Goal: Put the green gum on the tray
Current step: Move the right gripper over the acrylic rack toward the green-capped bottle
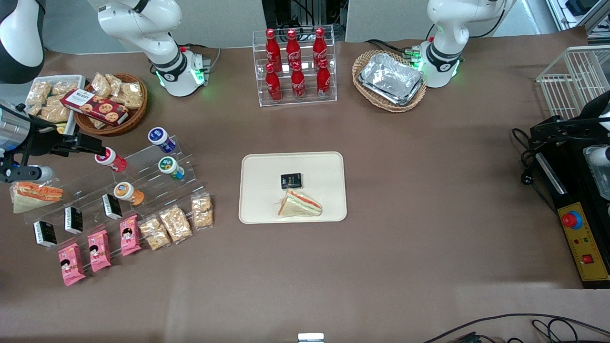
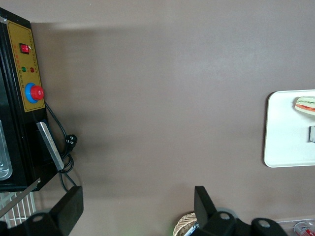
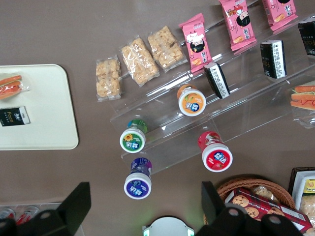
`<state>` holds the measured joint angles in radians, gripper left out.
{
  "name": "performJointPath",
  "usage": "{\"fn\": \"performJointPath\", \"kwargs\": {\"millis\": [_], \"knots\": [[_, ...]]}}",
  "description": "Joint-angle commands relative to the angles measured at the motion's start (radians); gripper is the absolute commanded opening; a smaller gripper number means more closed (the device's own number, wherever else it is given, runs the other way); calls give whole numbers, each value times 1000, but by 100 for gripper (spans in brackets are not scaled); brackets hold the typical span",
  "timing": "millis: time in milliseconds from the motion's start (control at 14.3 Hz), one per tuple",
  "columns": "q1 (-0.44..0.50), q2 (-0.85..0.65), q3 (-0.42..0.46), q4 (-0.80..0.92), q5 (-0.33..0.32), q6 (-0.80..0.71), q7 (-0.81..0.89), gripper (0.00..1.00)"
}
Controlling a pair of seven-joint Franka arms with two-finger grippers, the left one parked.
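Front view: hand (image 1: 97,148) spread wide, empty, high above the table.

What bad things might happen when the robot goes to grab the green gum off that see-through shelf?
The green gum stands close to the blue bottle and the red bottle, so the open gripper might bump or grab the wrong one. The clear stepped shelf looks slippery, so a nudged bottle could roll off. On the tray, the sandwich and black packet fill the middle.

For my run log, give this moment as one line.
tool: open, above bottle shelf | green gum: on shelf, ungrasped | tray: holds sandwich, black packet
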<state>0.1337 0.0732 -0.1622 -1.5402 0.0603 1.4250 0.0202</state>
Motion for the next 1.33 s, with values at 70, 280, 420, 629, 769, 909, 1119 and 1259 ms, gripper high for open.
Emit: {"fn": "performJointPath", "kwargs": {"millis": [70,280,420,629,769,909,1119,1259], "knots": [[-6,10,-2,17,-5,14,-13,100],[-3,11,0,17,-5,14,-8,100],[-5,11,0,15,3,14,-2,100],[3,-32,6,3,1,-11,36,100],[4,-71,7,-30,3,-24,44,100],[7,-145,10,-96,3,-23,73,100],[24,-237,39,-202,1,1,125,100],[24,-295,73,-305,1,67,159,100]]}}
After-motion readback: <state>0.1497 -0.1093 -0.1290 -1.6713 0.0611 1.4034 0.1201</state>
